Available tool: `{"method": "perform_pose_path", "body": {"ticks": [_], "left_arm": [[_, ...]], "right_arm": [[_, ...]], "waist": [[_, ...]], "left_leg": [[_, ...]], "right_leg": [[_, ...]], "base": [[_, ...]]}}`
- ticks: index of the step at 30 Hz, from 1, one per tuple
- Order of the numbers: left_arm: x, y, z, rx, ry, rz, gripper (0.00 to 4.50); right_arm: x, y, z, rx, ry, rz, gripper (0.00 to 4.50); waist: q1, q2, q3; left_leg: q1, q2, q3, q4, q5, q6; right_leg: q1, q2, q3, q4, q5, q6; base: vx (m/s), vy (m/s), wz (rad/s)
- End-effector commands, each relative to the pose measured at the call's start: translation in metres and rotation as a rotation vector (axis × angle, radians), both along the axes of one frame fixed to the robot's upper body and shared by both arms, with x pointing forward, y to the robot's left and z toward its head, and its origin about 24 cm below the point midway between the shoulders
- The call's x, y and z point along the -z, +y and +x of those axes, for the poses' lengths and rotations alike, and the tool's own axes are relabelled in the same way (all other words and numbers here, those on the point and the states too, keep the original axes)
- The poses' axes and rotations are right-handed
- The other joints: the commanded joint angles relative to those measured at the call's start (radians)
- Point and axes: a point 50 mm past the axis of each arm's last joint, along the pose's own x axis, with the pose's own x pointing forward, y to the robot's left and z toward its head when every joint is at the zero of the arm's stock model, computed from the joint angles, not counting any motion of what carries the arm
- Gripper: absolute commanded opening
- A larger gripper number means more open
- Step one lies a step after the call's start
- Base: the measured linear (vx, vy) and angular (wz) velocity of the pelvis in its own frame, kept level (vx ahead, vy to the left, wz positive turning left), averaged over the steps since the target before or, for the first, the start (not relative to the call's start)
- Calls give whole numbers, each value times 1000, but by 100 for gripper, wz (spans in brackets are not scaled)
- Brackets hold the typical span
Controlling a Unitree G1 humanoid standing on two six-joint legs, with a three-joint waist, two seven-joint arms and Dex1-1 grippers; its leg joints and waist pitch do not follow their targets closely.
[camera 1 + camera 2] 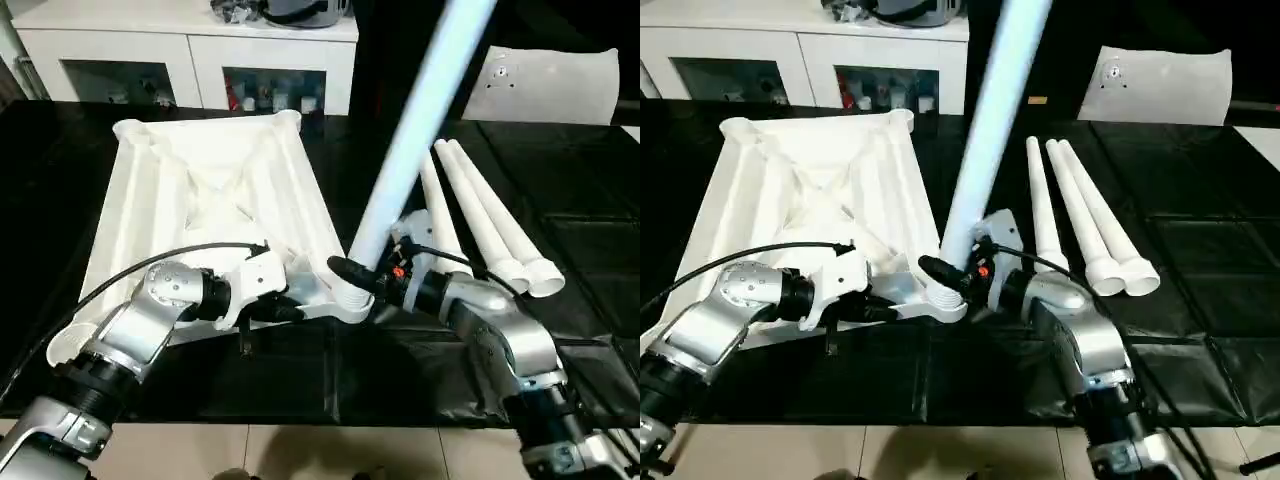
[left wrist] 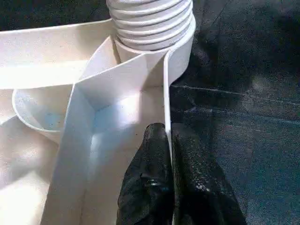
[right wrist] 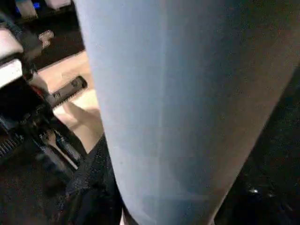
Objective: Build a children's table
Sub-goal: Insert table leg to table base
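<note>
My left gripper (image 2: 168,140) is clenched on the thin rim wall of the upturned top (image 1: 215,190), just beside the near right corner socket (image 1: 350,300). The leg (image 1: 415,130) stands in that socket, threaded end down, its long axis leaning up and to the right. My right gripper (image 1: 352,270) grasps it low, the nearer arm for turning it home, I judge.

The upright leg (image 1: 415,130) runs out past the top edge, so its far end is cut off. The right gripper (image 1: 352,272) is partly hidden behind that leg's base, and the far finger cannot be made out. The near left corner socket (image 1: 72,342) of the table top (image 1: 215,190) sits partly behind the left forearm.
</note>
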Motion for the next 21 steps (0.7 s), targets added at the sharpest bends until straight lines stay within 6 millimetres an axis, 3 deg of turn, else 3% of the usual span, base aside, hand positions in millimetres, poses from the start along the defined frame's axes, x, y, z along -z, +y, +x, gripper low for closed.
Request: {"method": "perform_pose_path", "body": {"ticks": [1,11,12,17,18,21], "left_arm": [[3,4,1,-1,19,27,0],[2,0,5,-1,31,8,0],[1,0,5,0,31,8,0],[1,-2,6,5,30,8,0],[1,-3,6,6,30,7,0],[2,-3,6,4,31,4,0]], "right_arm": [[4,-1,0,-25,4,-43,192],[13,1,1,-80,33,-113,192],[13,1,2,-81,34,-115,192],[14,3,7,-54,60,-77,192],[15,2,10,-29,77,-51,192],[18,-3,12,9,108,-10,192]], "waist": [[-1,-4,-64],[-1,-4,-64],[0,-1,-64],[-3,-2,-62],[-2,5,-61],[-3,4,-59]], "left_leg": [[3,35,2,-79,-142,8],[4,36,0,-81,-161,6],[4,36,-1,-81,-161,4],[7,36,-2,-84,-201,-2],[9,36,-4,-85,-219,-7],[14,36,-6,-87,-257,-14]], "right_leg": [[52,-73,49,-80,-270,-180],[51,-73,48,-83,-301,-174],[51,-73,48,-83,-298,-175],[48,-73,46,-88,-343,-173],[47,-74,47,-89,-364,-170],[46,-76,47,-95,-400,-164]], "base": [[0,0,0],[0,0,0],[0,0,0],[0,0,0],[0,0,0],[0,0,0]]}}
